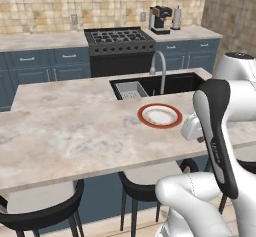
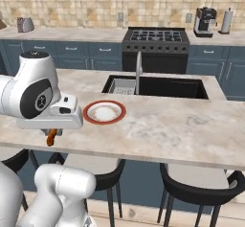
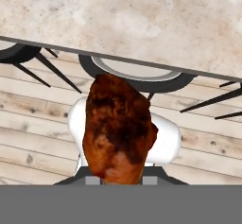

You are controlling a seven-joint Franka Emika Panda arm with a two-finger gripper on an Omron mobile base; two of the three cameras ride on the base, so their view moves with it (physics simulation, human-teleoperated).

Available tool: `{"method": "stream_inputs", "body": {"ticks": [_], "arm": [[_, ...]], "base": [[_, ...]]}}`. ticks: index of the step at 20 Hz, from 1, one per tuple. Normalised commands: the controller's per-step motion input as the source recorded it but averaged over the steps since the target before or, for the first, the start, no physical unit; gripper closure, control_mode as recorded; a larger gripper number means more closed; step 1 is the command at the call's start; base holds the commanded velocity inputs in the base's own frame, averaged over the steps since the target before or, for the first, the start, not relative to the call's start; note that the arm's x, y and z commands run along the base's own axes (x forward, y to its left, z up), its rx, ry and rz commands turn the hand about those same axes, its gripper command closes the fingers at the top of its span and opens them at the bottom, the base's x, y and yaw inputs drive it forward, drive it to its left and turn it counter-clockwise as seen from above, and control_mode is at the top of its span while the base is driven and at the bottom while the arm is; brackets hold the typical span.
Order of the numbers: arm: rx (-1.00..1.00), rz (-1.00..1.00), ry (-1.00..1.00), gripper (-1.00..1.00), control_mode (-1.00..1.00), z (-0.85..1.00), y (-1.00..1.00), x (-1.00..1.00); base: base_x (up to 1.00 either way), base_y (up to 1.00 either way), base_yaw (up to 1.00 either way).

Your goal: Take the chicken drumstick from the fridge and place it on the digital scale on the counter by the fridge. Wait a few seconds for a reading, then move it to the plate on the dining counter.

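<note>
One claw (image 2: 51,136) gripping chicken drumstick (image 3: 118,128) | over dining counter (image 2: 182,125) edge | plate (image 2: 105,112) near

The dining counter (image 1: 75,126), a beige marbled island top, carries the plate (image 1: 160,115) near its sink (image 1: 150,84) edge, towards the right end.

dining counter (image 1: 75,131): marbled stone, smooth | chicken drumstick (image 3: 118,128): rough, browned | plate (image 1: 160,116): glossy
</note>
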Motion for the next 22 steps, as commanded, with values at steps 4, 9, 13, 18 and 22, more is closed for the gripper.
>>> {"method": "stream_inputs", "body": {"ticks": [4,9,13,18,22], "arm": [[0.0,0.0,0.0,1.0,1.0,0.0,0.0,0.0],[0.0,0.0,0.0,1.0,1.0,0.0,0.0,0.0],[0.0,0.0,0.0,1.0,1.0,0.0,0.0,0.0],[0.0,0.0,0.0,1.0,1.0,0.0,0.0,0.0],[0.0,0.0,0.0,1.0,-1.0,0.0,0.0,0.0]], "base": [[0.44,0.0,0.0],[0.46,-0.01,0.0],[0.0,0.0,0.0],[0.0,0.0,0.0],[0.0,0.0,0.0]]}}
